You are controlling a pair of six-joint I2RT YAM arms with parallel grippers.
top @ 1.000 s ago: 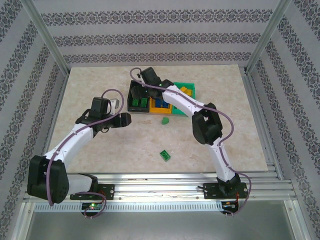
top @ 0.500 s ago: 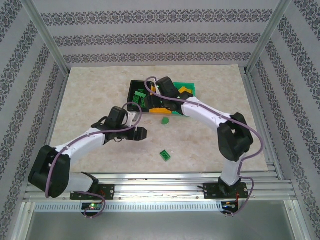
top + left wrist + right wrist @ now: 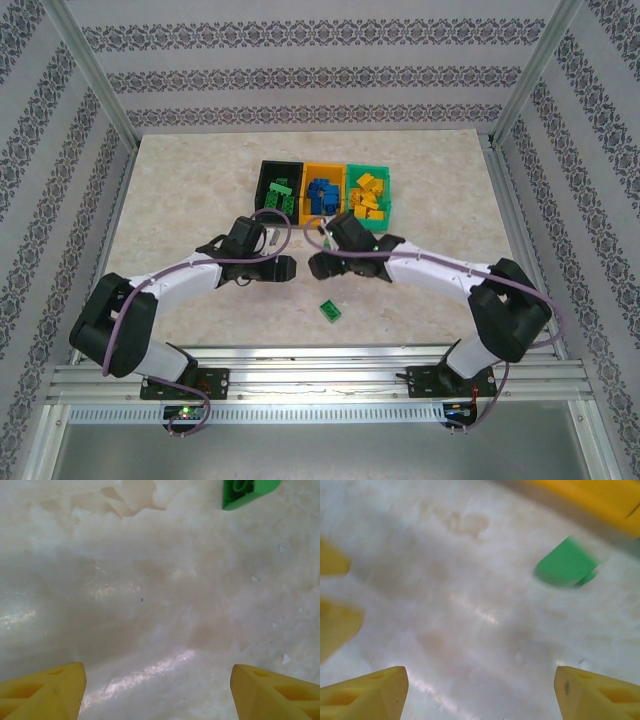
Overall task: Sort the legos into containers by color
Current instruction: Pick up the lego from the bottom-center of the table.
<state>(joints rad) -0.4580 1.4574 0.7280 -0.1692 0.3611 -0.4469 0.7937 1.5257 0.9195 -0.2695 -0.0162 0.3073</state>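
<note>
**Marbled table (image 3: 180,250): sorting check**

Most legos (image 3: 322,193) lie in the containers (image 3: 345,168): green in the black bin (image 3: 264,190), blue in the orange, yellow in the green. One green lego (image 3: 329,311) lies loose nearer the arms. Between it and the containers, left claw (image 3: 288,268) and right claw (image 3: 316,265) hover nearly tip to tip, both wide open, empty.

The black bin (image 3: 262,190) holds green legos (image 3: 281,193), the orange-yellow bin (image 3: 324,166) blue legos (image 3: 322,193), and the green bin (image 3: 368,167) yellow legos (image 3: 368,195). A loose green lego (image 3: 329,311) lies nearer on the beige marbled table (image 3: 190,180). The walls (image 3: 300,80) are white with dark floral stripes.
</note>
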